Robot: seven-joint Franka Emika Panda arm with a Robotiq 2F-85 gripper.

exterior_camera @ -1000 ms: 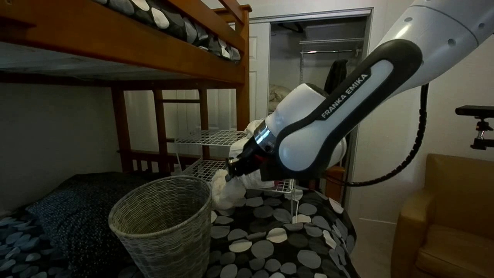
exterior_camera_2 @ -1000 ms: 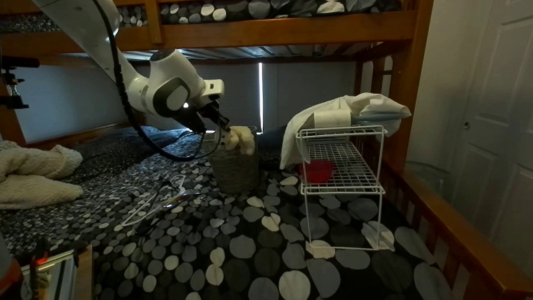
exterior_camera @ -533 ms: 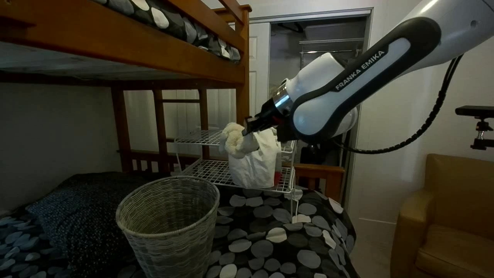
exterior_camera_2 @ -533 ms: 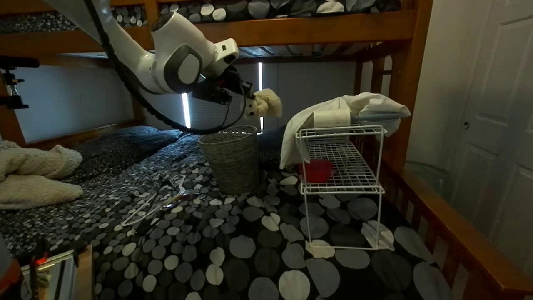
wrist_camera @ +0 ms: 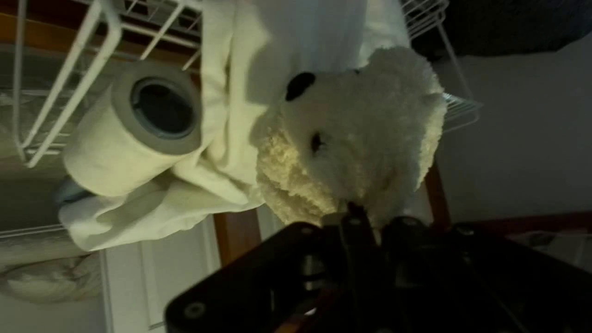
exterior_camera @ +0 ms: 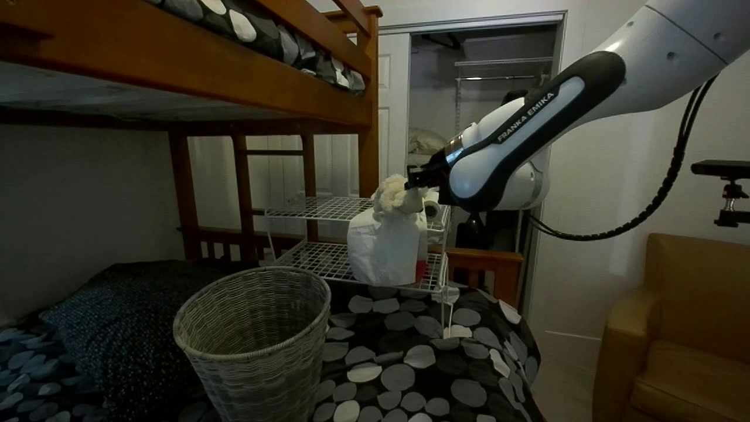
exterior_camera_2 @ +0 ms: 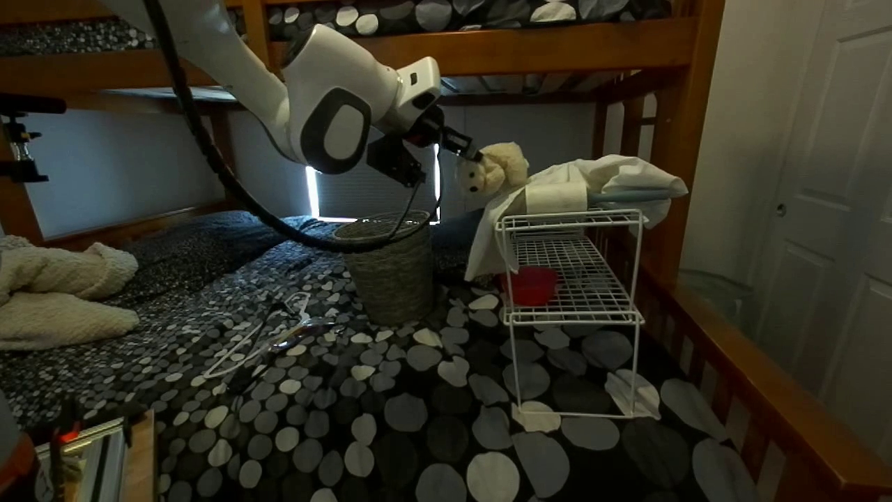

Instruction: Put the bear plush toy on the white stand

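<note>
The bear plush (exterior_camera_2: 507, 167), cream with black eyes and nose, is held in the air by my gripper (exterior_camera_2: 477, 155). In the wrist view the bear (wrist_camera: 370, 120) is at the fingertips, its face toward the camera, and the jaws stand close together on its fur. The white wire stand (exterior_camera_2: 571, 221) has two shelves. In an exterior view the bear (exterior_camera: 394, 196) is level with the stand's top shelf (exterior_camera: 319, 207), in front of the white cloth (exterior_camera: 384, 252) draped over it. I cannot tell whether the bear touches the cloth.
A paper roll (exterior_camera_2: 555, 199) lies on the cloth-covered top shelf. A red bowl (exterior_camera_2: 533, 286) sits on the lower shelf. A tall wicker basket (exterior_camera_2: 390, 282) stands beside the stand. White hangers (exterior_camera_2: 240, 348) lie on the bed. The upper bunk's rail (exterior_camera_2: 481, 56) is overhead.
My gripper has lifted the bear from beside the basket, up and across to the stand's top edge. The bear stays in the jaws. The cloth's hanging edge has shifted slightly.
</note>
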